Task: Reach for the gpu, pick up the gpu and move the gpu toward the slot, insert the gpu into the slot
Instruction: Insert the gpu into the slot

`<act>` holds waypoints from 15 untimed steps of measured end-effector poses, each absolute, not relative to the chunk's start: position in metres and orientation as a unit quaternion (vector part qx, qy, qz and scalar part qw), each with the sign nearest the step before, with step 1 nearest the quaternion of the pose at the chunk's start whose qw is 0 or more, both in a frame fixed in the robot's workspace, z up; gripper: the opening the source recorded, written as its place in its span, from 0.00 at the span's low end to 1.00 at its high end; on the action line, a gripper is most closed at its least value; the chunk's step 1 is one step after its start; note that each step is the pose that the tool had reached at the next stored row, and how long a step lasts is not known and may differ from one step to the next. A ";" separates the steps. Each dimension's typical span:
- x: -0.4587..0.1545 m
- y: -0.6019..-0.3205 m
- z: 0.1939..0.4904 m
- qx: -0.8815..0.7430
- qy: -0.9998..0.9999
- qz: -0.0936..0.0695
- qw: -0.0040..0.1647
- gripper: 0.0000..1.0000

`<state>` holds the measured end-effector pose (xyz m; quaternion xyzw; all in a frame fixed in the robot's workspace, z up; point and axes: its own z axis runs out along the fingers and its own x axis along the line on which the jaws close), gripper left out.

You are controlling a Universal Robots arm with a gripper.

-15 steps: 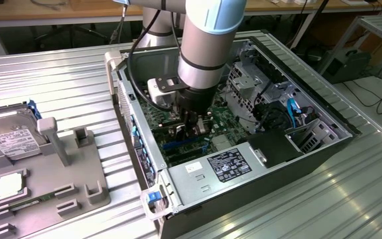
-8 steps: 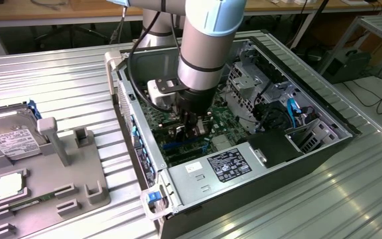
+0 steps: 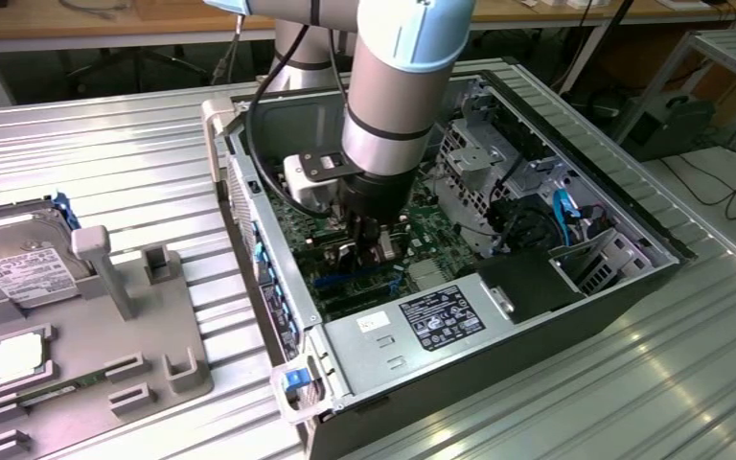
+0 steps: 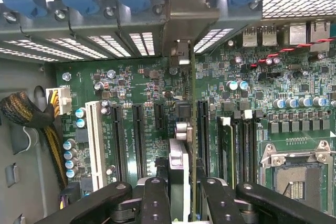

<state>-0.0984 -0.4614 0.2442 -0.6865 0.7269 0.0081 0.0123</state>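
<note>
My gripper is shut on the gpu, which I see edge-on as a thin card running away from the black fingers to its silver end bracket at the case's rear wall. The card stands upright over the green motherboard, lined up along a long black slot. Whether its lower edge sits in the slot, I cannot tell. In the exterior view the gripper is low inside the open computer case, just above the motherboard.
More parallel slots, black and white, lie beside the card, and the metal CPU socket is on the other side. A braided cable bundle hangs at the case wall. Outside, a grey fixture holds a hard drive.
</note>
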 end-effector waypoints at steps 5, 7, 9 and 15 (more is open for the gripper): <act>-0.100 -0.461 0.244 -0.687 0.727 0.009 0.011 0.28; -0.101 -0.461 0.244 -0.687 0.727 0.009 0.011 0.28; -0.101 -0.461 0.244 -0.687 0.727 0.010 0.011 0.28; -0.101 -0.460 0.244 -0.693 0.721 0.010 0.011 0.28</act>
